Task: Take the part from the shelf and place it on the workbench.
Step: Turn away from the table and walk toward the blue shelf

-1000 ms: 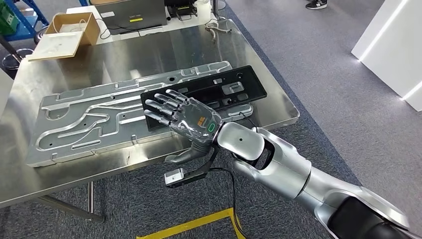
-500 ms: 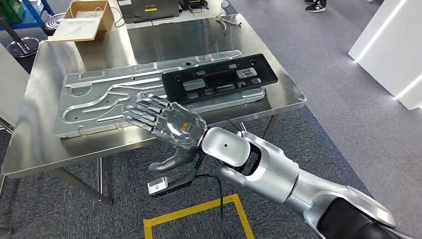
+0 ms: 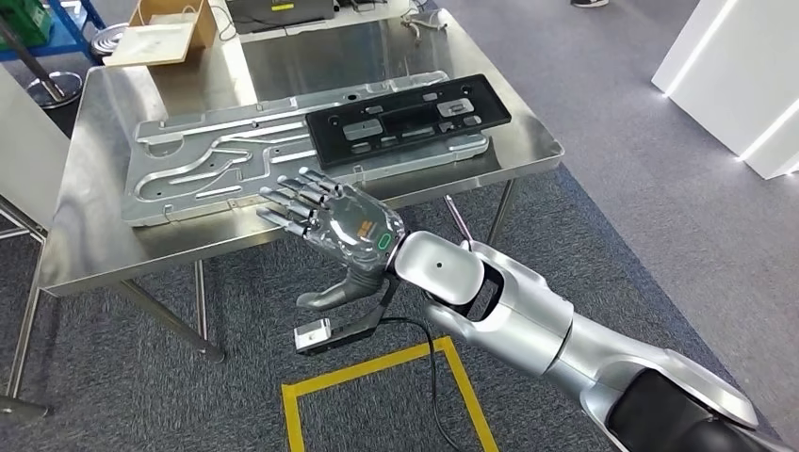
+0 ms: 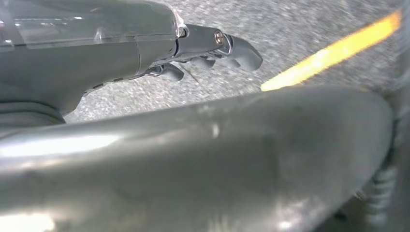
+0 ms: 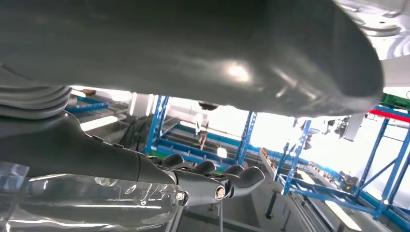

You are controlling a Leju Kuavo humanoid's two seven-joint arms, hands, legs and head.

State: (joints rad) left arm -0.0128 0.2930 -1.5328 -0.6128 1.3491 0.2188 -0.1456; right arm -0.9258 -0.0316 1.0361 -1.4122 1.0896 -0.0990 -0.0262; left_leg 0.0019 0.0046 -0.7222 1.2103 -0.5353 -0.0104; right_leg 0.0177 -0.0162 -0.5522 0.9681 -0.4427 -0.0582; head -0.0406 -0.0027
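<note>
Nearest, on grey speckled carpet: yellow floor tape (image 3: 377,377) forming a rectangular outline, with a black cable crossing it. Above the tape, reaching in from the lower right, the silver right arm (image 3: 528,320), glossy and rounded at the joints. At its end, the right hand (image 3: 330,226), palm cover translucent grey, dark fingers (image 3: 287,200) spread and extended, thumb hanging down, holding nothing; positioned over the near edge of the workbench (image 3: 104,254). In the left wrist view, the left hand (image 4: 145,43) hangs over carpet beside a blurred yellow stripe, fingers gently curled with nothing in them; whether closed cannot be told.

Workbench: brushed stainless steel top, reflective, on thin metal legs. Lying flat on it, a large aluminium plate (image 3: 188,174) with milled winding channels and small holes, long axis running left to right across the table. Resting on the plate's right portion, the part (image 3: 410,121): black, flat, rectangular, matte plastic with grey recessed cut-outs, long axis left to right and slightly angled, right end farther away, overhanging toward the table's right side.

Farther, at the far left corner: open cardboard box (image 3: 170,33), shallow; contents hard to make out.
</note>
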